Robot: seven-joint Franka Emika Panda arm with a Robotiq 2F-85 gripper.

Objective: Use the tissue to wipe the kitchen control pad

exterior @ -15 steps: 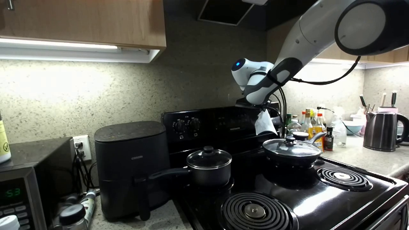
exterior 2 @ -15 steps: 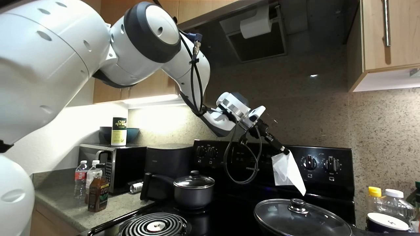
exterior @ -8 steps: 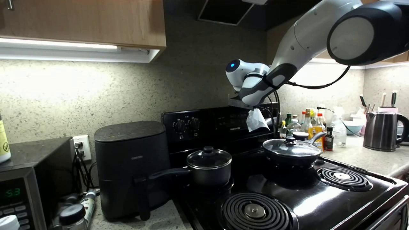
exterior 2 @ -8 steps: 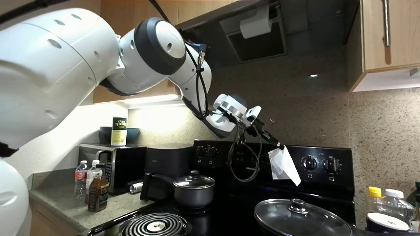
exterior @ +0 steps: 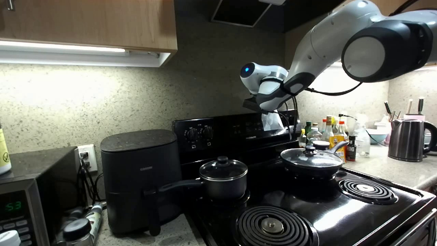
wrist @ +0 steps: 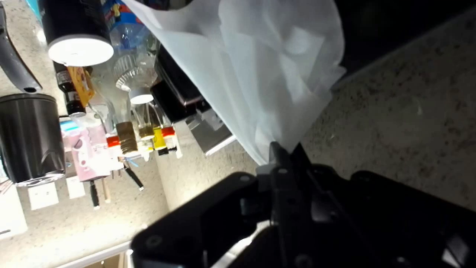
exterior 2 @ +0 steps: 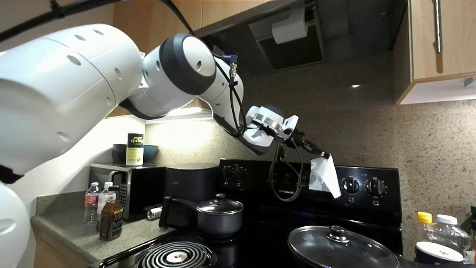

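The white tissue [wrist: 267, 70] is gripped at one end and spreads out loosely from the fingertips in the wrist view. My gripper [wrist: 288, 152] is shut on it. In the exterior views the tissue [exterior: 272, 121] [exterior 2: 324, 175] hangs down in front of the control pad, the glossy black upright back panel of the stove [exterior: 225, 136] [exterior 2: 364, 212]. It hangs between the green display and a pair of knobs. My gripper [exterior 2: 326, 155] points obliquely down, at about the panel's top edge. I cannot tell whether the tissue touches the panel.
A lidded frying pan [exterior: 310, 160] [exterior 2: 342, 247] stands on the burner below the tissue. A lidded saucepan [exterior: 223, 181] stands on another burner, near the black air fryer [exterior: 140, 184]. Several bottles [exterior: 329, 133] stand beside the stove. A cable loop [exterior 2: 284, 199] hangs from the wrist before the panel.
The gripper and the tissue have risen in both exterior views. The tissue first swung one way along the panel, then slightly back in one of them. The gripper has stayed shut on it.
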